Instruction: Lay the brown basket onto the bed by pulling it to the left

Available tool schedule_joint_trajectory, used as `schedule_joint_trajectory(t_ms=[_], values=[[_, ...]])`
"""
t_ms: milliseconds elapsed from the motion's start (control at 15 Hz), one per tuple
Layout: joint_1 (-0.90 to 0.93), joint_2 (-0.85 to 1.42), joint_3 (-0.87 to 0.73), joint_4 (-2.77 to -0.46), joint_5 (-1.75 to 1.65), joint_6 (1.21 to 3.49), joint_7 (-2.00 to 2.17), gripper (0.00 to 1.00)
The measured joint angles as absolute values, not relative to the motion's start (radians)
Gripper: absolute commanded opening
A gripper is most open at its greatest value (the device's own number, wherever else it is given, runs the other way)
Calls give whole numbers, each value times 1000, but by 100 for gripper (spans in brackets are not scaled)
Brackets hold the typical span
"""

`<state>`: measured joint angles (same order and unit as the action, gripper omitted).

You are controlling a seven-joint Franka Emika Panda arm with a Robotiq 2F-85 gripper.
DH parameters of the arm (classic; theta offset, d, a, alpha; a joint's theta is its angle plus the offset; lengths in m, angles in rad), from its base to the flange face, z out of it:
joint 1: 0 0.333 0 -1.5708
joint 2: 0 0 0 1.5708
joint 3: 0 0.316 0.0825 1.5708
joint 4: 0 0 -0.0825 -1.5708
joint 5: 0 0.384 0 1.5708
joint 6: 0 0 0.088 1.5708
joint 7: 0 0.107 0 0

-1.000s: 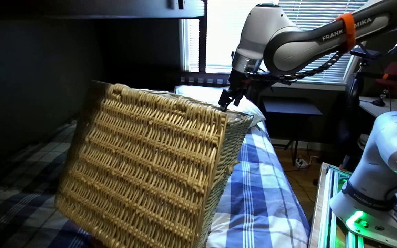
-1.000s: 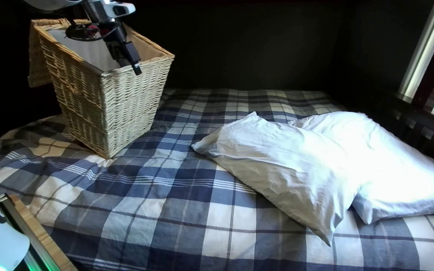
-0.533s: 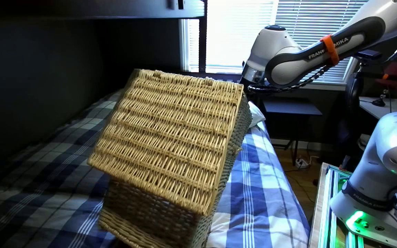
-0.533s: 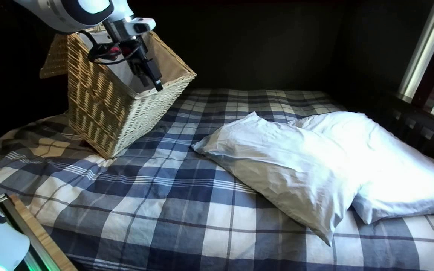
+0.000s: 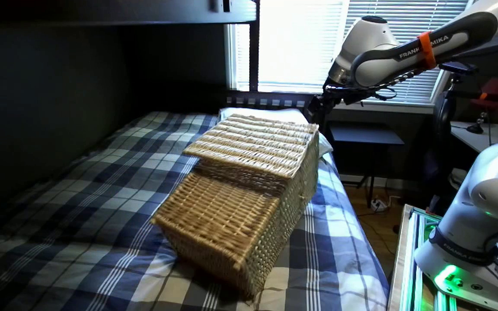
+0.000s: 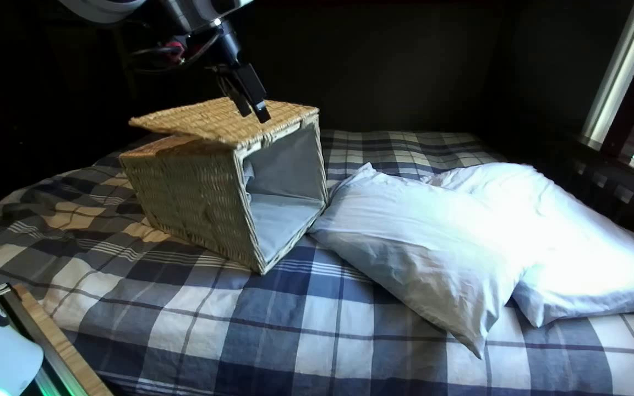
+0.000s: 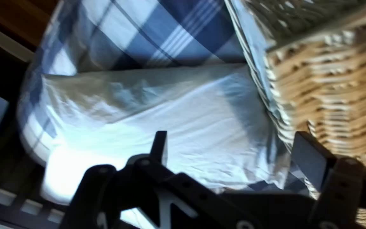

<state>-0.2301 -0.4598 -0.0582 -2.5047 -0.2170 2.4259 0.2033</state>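
Observation:
The brown basket is on its side on the plaid bed, also seen in an exterior view. Its open mouth with pale lining faces the pillows; its wicker lid is folded back over the upper side, the free edge a little raised. Its base end is slightly blurred in an exterior view. My gripper is above the lid near the mouth edge. The wrist view shows the gripper with fingers wide apart and nothing between them. The basket's wicker is beside and beyond one finger there.
White pillows lie right by the basket's mouth. A dark upper bunk overhangs the bed. A slatted headboard and a window are at the far end. A small dark table stands beside the bed.
The basket has tipped from nearly upright onto its side, mouth turning toward the pillows, lid now on top. My gripper was at the mouth rim and has moved toward the pillow end.

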Motion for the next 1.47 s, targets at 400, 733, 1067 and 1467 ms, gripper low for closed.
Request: schedule_joint_trajectory(t_ms=[400,733,1067,1467], values=[[-273,-608,-75,-2580,-224,2210,160,100],[-135,-747,-72,-2589,-118,2215,52,100],[39,-821,-69,-2588,21,2215,-47,100],[113,-818,-60,-2584,61,2222,-70,100]])
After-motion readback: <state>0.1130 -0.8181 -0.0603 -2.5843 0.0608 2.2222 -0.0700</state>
